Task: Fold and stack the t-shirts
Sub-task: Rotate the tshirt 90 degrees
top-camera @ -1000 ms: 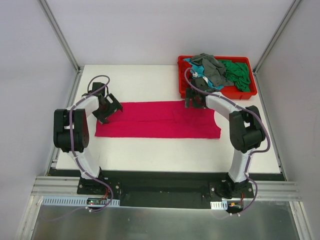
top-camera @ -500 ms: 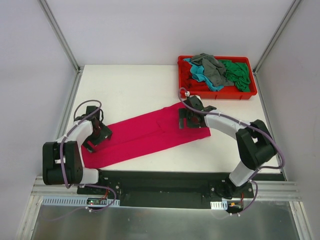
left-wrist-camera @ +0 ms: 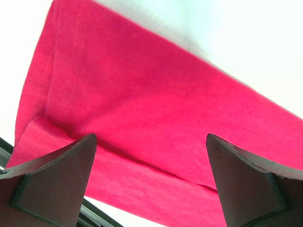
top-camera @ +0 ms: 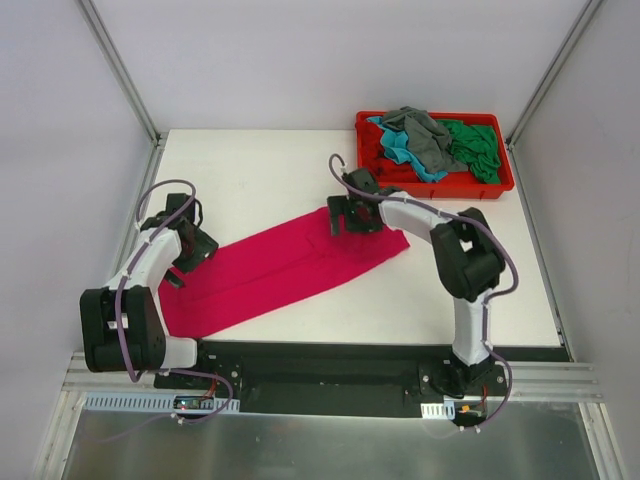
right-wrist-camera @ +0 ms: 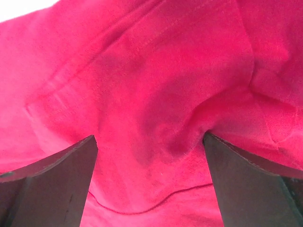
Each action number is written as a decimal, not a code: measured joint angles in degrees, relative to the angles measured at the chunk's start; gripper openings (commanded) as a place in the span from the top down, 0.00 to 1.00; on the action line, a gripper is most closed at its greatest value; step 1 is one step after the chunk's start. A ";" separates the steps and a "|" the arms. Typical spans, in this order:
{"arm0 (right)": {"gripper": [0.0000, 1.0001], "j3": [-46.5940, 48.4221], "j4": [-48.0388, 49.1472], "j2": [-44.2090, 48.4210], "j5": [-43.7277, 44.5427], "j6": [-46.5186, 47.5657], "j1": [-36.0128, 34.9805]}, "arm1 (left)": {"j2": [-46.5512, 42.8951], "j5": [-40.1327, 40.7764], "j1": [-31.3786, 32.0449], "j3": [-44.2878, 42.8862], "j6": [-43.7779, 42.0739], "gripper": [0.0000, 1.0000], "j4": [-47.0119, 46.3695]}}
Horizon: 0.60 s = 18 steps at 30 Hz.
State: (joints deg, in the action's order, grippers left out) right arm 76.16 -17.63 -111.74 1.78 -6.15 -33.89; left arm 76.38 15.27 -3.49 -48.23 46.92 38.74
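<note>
The large magenta-pink t-shirt, folded into a long strip, lies diagonally on the white table from near left to middle right. My left gripper is open over the strip's left end; in the left wrist view its fingers stand wide apart above flat cloth. My right gripper is open over the strip's far right end; in the right wrist view its fingers straddle rumpled magenta cloth with a hem line. Grey, teal, green and dark red shirts lie heaped in the tray.
A red plastic tray stands at the far right corner of the table. Metal frame posts rise at the far left and far right corners. The black rail carrying the arm bases runs along the near edge.
The magenta strip has swung from level to diagonal, its left end drawn toward the near edge. The left gripper has since moved back up; the right gripper moved left along the far end.
</note>
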 measured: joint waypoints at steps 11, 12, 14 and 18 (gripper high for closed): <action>0.04 39.85 -8.92 -25.22 -9.86 6.43 0.04 | 2.64 -0.22 0.00 -3.04 -2.64 0.01 0.11; 0.04 43.98 -9.51 -27.65 -10.10 6.80 0.04 | 2.82 -0.39 0.00 -3.02 -2.89 0.01 0.09; 0.04 51.41 -10.19 -32.15 -10.91 6.95 0.22 | 3.08 -1.73 0.00 -2.71 -3.21 0.01 -0.37; 0.04 59.39 -8.50 -37.29 -13.07 4.59 1.27 | 3.56 -5.84 0.02 -0.44 -4.15 0.01 -2.34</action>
State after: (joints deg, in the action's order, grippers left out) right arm 135.55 -26.13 -149.03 -11.29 -1.56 -32.62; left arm 79.94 9.43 -3.46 -48.66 42.76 36.40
